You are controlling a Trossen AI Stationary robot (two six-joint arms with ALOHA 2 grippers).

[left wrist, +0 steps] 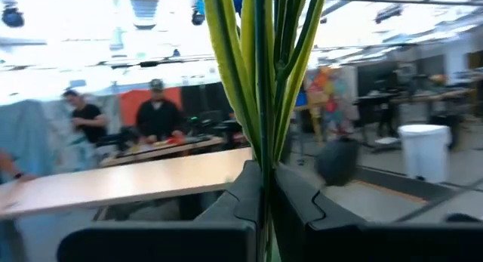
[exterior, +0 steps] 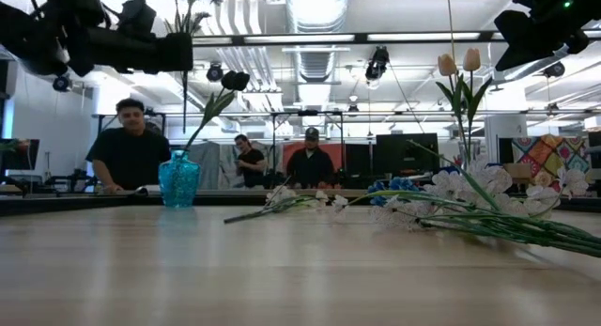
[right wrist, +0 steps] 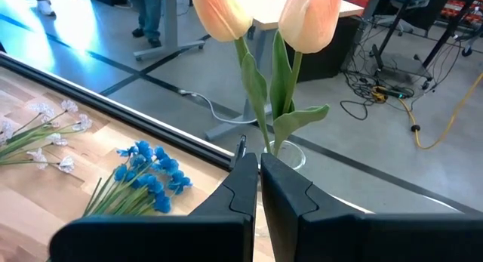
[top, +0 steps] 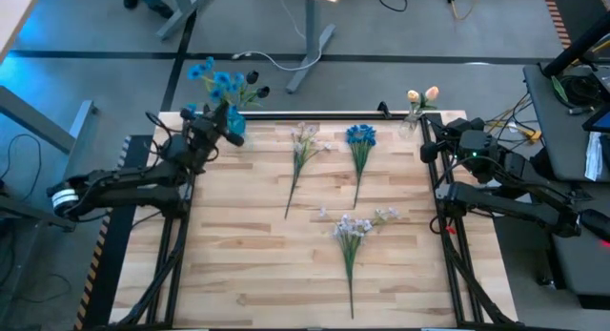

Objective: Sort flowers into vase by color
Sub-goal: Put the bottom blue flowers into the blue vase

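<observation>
A blue vase (exterior: pixel 178 178) stands at the table's far left corner. A blue flower sprig (top: pixel 215 77) rises upright over it, its green stems (left wrist: pixel 260 81) between the shut fingers of my left gripper (top: pixel 229 119). Two peach tulips (right wrist: pixel 264 16) stand in a clear glass vase (right wrist: pixel 290 152) at the far right corner. My right gripper (right wrist: pixel 258 167) is shut just short of their stems. On the table lie a pale sprig (top: pixel 303 152), a blue sprig (top: pixel 359 145) and another pale sprig (top: pixel 353 231). My left gripper pinches the sprig's bundle of green stems (left wrist: pixel 264 160) between its two fingers, well below the blossoms. The fingers come nearly level from the table's left side and lie across the stems. The sprig stands upright, and its thin stem (exterior: pixel 184 110) runs down to the blue vase's mouth. My right gripper: I cannot tell whether its shut tips touch the tulip stems (right wrist: pixel 260 134).
A stem with a dark bud (exterior: pixel 235 80) leans out of the blue vase. A black rail (top: pixel 315 114) runs along the table's far edge. People (exterior: pixel 127 147) stand at a bench beyond the table. Bare wood lies along the near edge (top: pixel 286 293).
</observation>
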